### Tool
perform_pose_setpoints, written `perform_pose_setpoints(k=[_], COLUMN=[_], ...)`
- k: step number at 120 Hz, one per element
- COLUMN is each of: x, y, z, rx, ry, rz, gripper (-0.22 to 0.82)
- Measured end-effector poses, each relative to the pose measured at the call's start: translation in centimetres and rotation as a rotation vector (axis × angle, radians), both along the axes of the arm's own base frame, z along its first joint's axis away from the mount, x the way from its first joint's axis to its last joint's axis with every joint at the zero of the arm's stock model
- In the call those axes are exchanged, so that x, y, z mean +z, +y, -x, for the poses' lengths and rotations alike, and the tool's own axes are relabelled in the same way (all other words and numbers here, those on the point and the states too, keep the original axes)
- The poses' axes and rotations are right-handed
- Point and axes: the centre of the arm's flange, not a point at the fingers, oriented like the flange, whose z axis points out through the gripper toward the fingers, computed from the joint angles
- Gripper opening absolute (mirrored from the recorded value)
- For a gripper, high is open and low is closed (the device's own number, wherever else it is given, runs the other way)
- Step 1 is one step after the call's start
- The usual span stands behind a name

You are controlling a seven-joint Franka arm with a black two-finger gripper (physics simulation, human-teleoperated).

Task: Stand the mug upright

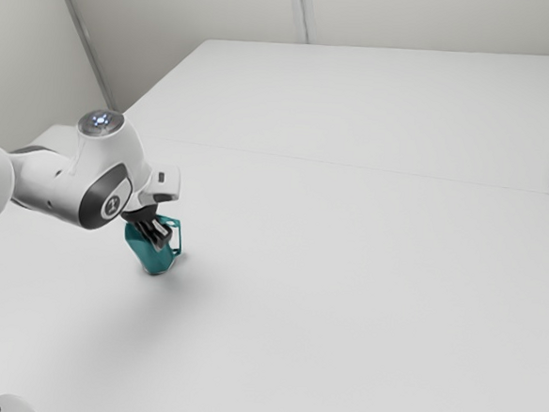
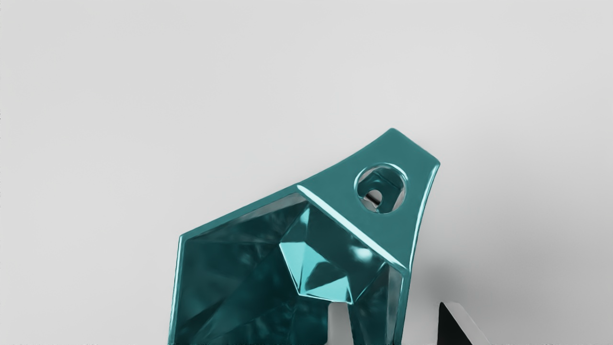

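The gripper is at the teal mug, reaching down over its mouth. The mug has its base low at the table and its mouth up toward the hand; whether it leans slightly I cannot tell. Its handle points to the exterior view's right. In the wrist view the gripper stands open astride the wall of the mug, one finger inside the mouth and the other outside, with gaps between wall and fingers. The handle's top, pierced by a round hole, extends away from the rim.
A wide white table lies under the mug and stretches to the exterior view's right. Behind it is another white surface, with pale walls beyond. Part of a white robot body shows at the exterior view's lower left corner.
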Motion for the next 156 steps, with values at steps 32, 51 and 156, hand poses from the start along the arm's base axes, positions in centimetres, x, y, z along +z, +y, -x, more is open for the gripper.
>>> perform_pose_setpoints(k=[32, 51, 156], x=[1.7, 3.5, 19.1], y=[0.8, 1.3, -5.0], z=[-0.6, -1.4, -18.3], rx=[0.023, 0.036, 0.039], ry=[0.005, 0.001, 0.256], rz=[0.007, 0.028, 0.144], gripper=[0.22, 0.27, 0.58])
